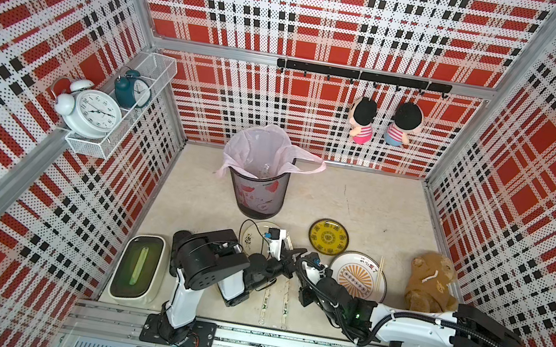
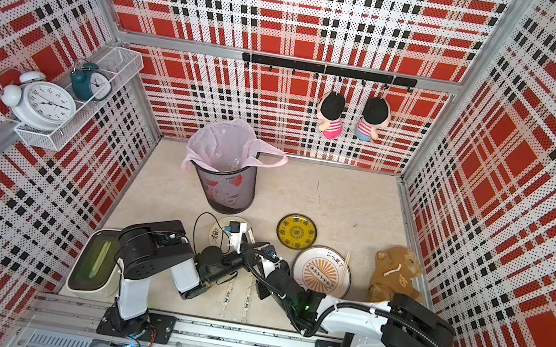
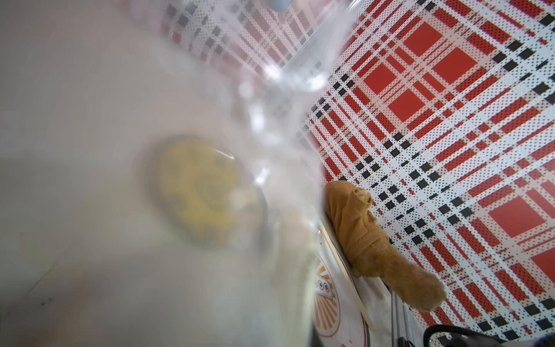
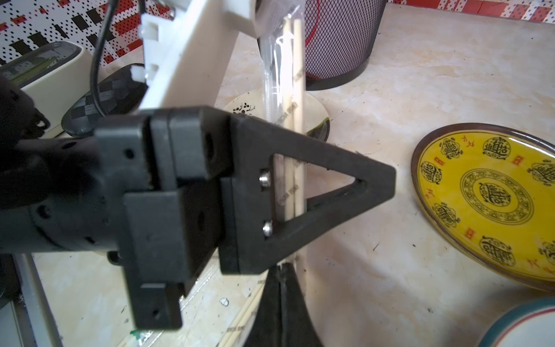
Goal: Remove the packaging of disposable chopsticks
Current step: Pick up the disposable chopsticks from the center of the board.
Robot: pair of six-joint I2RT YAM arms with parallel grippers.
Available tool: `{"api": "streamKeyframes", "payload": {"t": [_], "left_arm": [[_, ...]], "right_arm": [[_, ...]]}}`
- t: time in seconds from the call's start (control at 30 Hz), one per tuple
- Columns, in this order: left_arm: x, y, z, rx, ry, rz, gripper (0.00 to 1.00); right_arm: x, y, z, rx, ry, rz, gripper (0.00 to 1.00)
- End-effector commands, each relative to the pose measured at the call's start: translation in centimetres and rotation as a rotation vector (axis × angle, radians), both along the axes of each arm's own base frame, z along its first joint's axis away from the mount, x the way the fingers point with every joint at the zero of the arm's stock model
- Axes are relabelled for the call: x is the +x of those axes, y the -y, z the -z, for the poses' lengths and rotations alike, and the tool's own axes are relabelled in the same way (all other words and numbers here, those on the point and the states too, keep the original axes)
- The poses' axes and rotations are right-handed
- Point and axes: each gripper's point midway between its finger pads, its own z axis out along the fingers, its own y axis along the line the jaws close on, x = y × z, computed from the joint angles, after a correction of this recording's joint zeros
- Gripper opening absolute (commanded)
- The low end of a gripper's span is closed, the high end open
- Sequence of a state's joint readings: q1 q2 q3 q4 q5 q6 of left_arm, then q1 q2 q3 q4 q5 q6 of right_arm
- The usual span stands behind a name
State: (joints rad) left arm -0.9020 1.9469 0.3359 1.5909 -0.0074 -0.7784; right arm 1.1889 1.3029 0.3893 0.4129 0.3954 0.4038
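Above the counter, left pincer and right pincer are both pinching a pair of chopsticks inside its clear sleeve, while one bare pair is lying across a sunburst plate and two wrapped pairs are awaiting unwrapping nearby.

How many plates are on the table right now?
3. A sunburst plate beside the plush bear; a yellow plate just behind it; a floral plate partly hidden under the left arm. Others could hide beneath the arms.
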Motion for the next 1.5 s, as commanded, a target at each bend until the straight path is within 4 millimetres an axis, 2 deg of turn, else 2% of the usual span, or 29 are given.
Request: {"api": "streamKeyframes", "payload": {"t": [0.0,0.13,0.17,0.27,0.33,0.37,0.4,0.5,0.63,0.7,0.77,0.87,0.97,1.1,1.47], "left_arm": [[0.0,-0.2,-2.6,-0.076,0.072,-0.003,0.0],[-0.2,-0.6,-3.4,-0.08,0.1,-0.004,0.0],[-0.3,-0.6,-3.8,-0.084,0.115,0.003,0.0],[-0.5,-0.7,-5.6,-0.087,0.174,0.03,0.0],[-0.4,-0.7,-6.7,-0.066,0.215,0.029,0.0],[-0.3,-0.6,-7.2,-0.04,0.236,0.027,0.0],[-0.3,-0.6,-7.7,-0.022,0.257,0.026,0.0],[-0.4,-0.5,-9.4,0.019,0.315,0.026,0.0],[-1.0,-0.6,-11.7,0.061,0.404,0.041,0.0],[-1.6,-0.2,-12.6,0.089,0.446,0.069,0.0],[-2.4,0.2,-13.5,0.115,0.495,0.103,0.0],[-3.5,0.6,-14.5,0.143,0.549,0.131,0.0],[-4.6,1.2,-15.3,0.145,0.594,0.171,0.0],[-5.4,1.5,-15.9,0.145,0.607,0.188,0.0],[-6.4,2.2,-15.8,0.142,0.6,0.199,0.0]], "right_arm": [[-0.1,-0.6,-0.4,0.028,0.023,-0.025,0.0],[-0.2,-0.5,-0.8,0.054,0.02,-0.035,0.0],[-0.4,-0.4,-1.2,0.073,0.025,-0.059,0.08],[-1.2,0.3,-2.8,0.131,0.067,-0.147,0.56],[-1.1,1.5,-4.1,0.159,0.121,-0.141,0.87],[-0.9,2.3,-4.5,0.173,0.151,-0.131,0.99],[-0.9,2.8,-5.0,0.189,0.17,-0.143,1.0],[-0.8,4.0,-6.4,0.255,0.19,-0.198,1.0],[-2.2,4.6,-8.9,0.332,0.295,-0.302,0.98],[-3.0,4.3,-9.7,0.338,0.33,-0.354,0.95],[-3.3,4.0,-10.2,0.339,0.348,-0.391,0.87],[-3.6,3.2,-10.2,0.333,0.339,-0.445,0.75],[-3.9,2.2,-10.2,0.34,0.337,-0.5,0.72],[-3.4,1.2,-9.9,0.332,0.334,-0.52,0.6],[-2.8,1.0,-8.4,0.327,0.328,-0.511,0.17]]}}
